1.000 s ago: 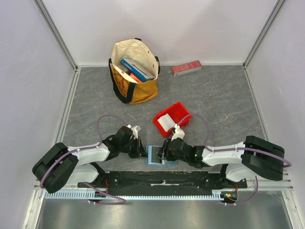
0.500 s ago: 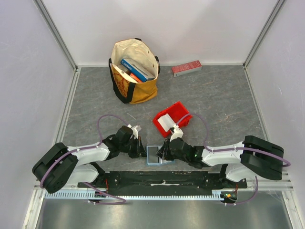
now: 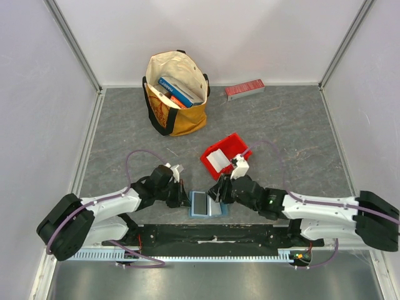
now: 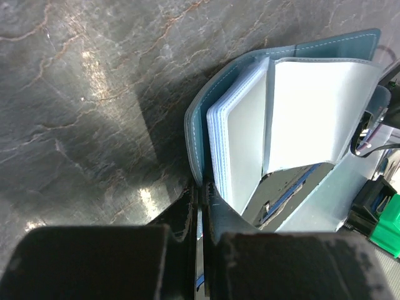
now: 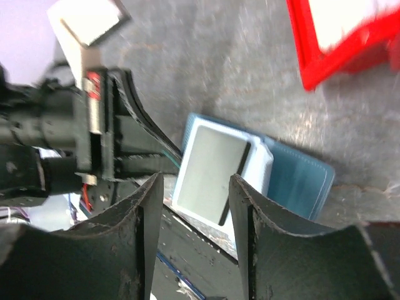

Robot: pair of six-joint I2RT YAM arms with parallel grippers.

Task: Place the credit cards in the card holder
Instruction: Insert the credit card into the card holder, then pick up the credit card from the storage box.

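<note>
From above, the card holder (image 3: 201, 205) lies open on the grey worktop (image 3: 281, 125), close to my bases and between my two arms. My left fingers (image 3: 183, 199) are at its left edge and my right fingers (image 3: 217, 195) are just off its upper right corner. The red bin (image 3: 234, 139) sits a little beyond the holder, and the only one of the credit cards (image 3: 217, 160) I can make out is a white one lying in it. A tote bag (image 3: 164, 115) and a long red box (image 3: 245, 89) stand well apart towards the back wall. From my left wrist, my left fingers (image 4: 201, 197) are pressed together on the near edge of the teal cover. The card holder (image 4: 231, 131) fans up and away from them, its clear sleeves spread to the right over the marbled worktop (image 4: 75, 94). From my right wrist, my right fingers (image 5: 197, 181) stand apart with nothing between them. They hang above the card holder (image 5: 212, 165), whose top sleeve shows in the gap, with the teal cover running out to the right past my right-hand finger. I cannot tell whether that sleeve already has a card in it. The red bin (image 5: 306, 69) is in the upper right corner, apart from the holder, and I can see white inside it.
</note>
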